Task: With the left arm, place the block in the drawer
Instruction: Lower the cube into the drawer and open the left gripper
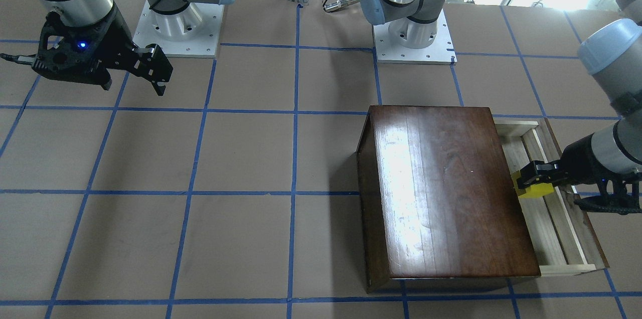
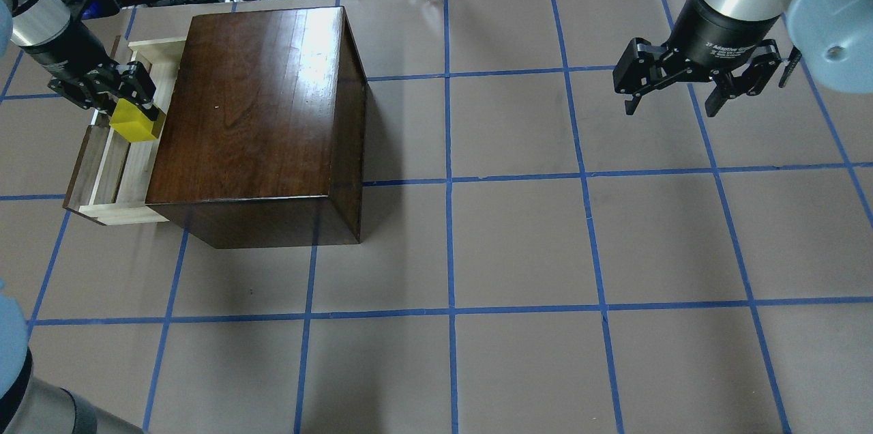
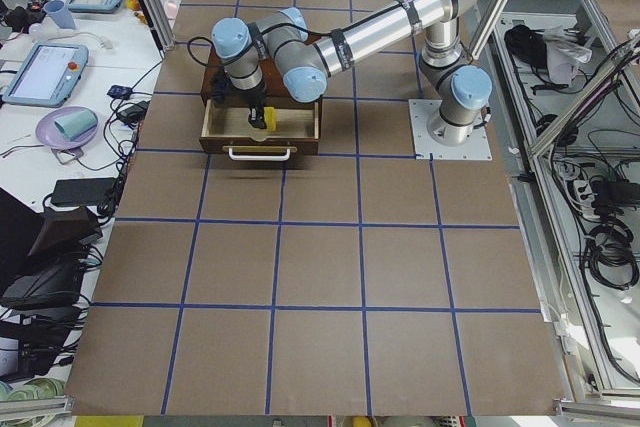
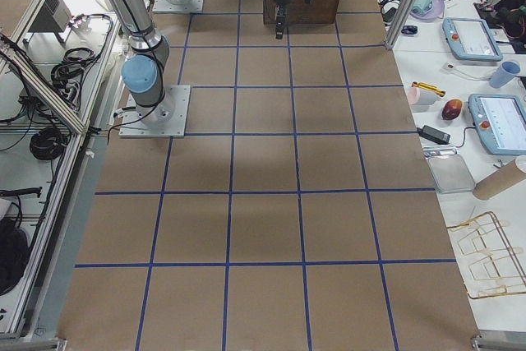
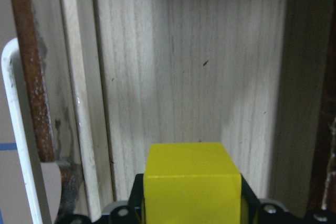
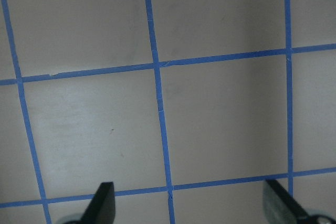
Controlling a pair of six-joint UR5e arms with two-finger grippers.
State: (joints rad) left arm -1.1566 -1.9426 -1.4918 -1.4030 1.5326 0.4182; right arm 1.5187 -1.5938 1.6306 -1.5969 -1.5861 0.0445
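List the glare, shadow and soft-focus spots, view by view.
Exterior front-facing: white glare streaks the top of the glossy dark-brown wooden box. Overhead exterior: the same top glares near its far edge. Left wrist: a shadow band darkens the pale wooden drawer floor beyond the small bright yellow cube. Right wrist: the right hand's fingertips are dark, soft.

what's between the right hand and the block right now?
Overhead view: from the right hand, bare taped table, then the dark wooden box; the block, held by the left hand, is just past it.
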